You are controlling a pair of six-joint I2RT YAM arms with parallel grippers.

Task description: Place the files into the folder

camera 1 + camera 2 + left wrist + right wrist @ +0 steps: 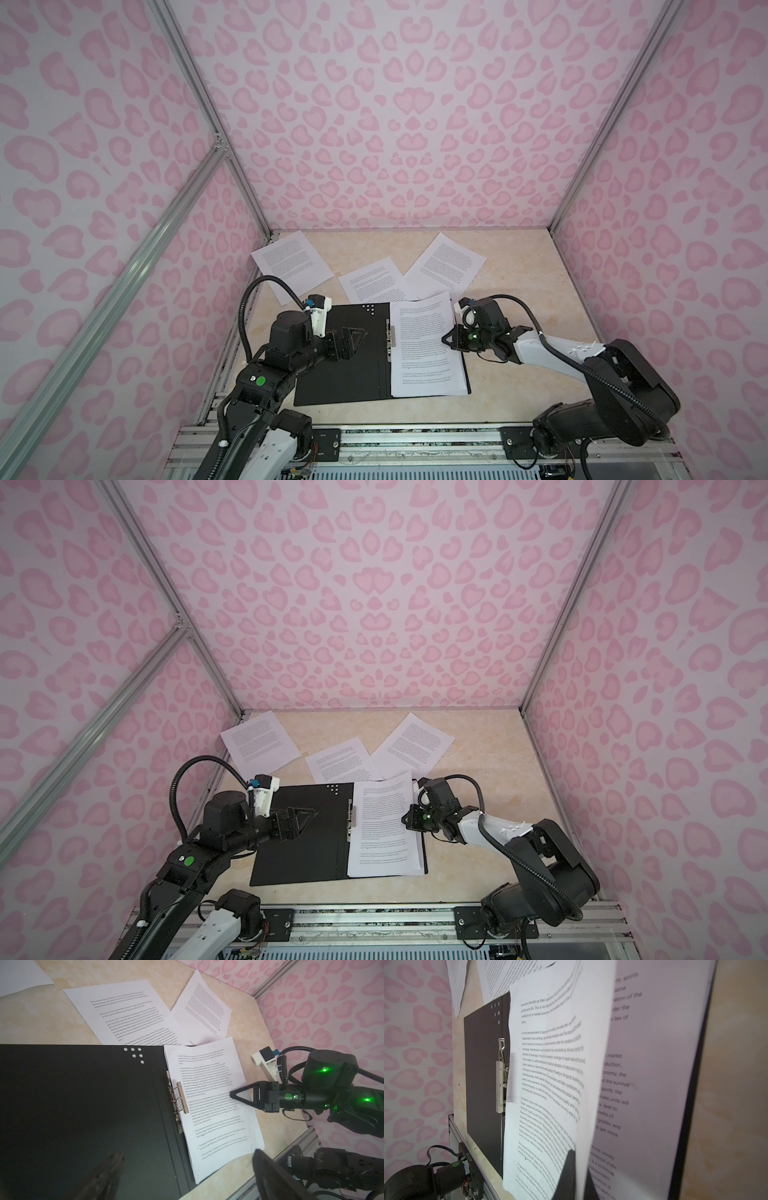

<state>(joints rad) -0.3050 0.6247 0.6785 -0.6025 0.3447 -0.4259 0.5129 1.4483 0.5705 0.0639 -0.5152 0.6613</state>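
The black two-fingered right claw [444,337] is clenched on the outer edge of a white paper sheet [422,353] densely printed in black. It is the topmost one on the right half of the thin folder [332,374], which lies open, black inside up. From the claw's tips the sheet runs away toward the silver metal clip [178,1097] at the spine. The matching left claw [360,340] hangs released, jaws wide, over the bare black half, gripping nothing. Three more loose printed sheets [374,279] lie on the beige marbled table [519,357], beyond both claws and outside the folder.

I'd worry the pinch is slight. A push toward the clip could buckle or crease the sheet, or drag the one beneath askew. The left claw does not seem to be pressing the folder down, so it may slide too.

The right wrist view shows the sheet bowed up off another printed page [654,1059] underneath, which the top views flatten. Both wrist views show the clip clearly.
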